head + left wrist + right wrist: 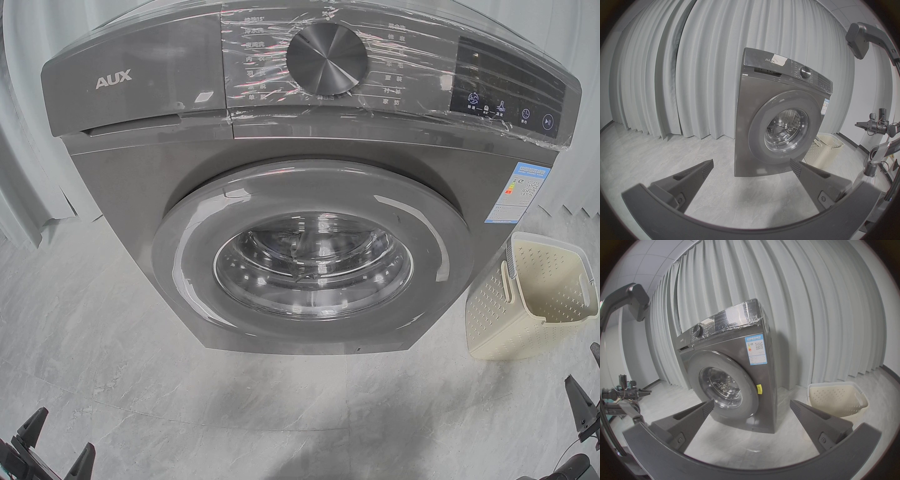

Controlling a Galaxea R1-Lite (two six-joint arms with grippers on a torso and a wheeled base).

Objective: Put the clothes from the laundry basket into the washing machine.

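Observation:
A grey front-loading washing machine [300, 187] stands before me with its round glass door [312, 262] closed; it also appears as the washing machine [778, 112] and the washing machine [731, 365]. A cream perforated laundry basket [531, 300] sits on the floor at its right side, and its inside looks empty; the basket [837, 397] and the basket [823, 147] show the same. My left gripper [751, 164] is open and holds nothing, low at the left [56, 440]. My right gripper [750, 404] is open and holds nothing, low at the right.
Pale pleated curtains [693, 62] hang behind and beside the machine. Grey marble-patterned floor [250, 394] spreads in front of the machine and around the basket.

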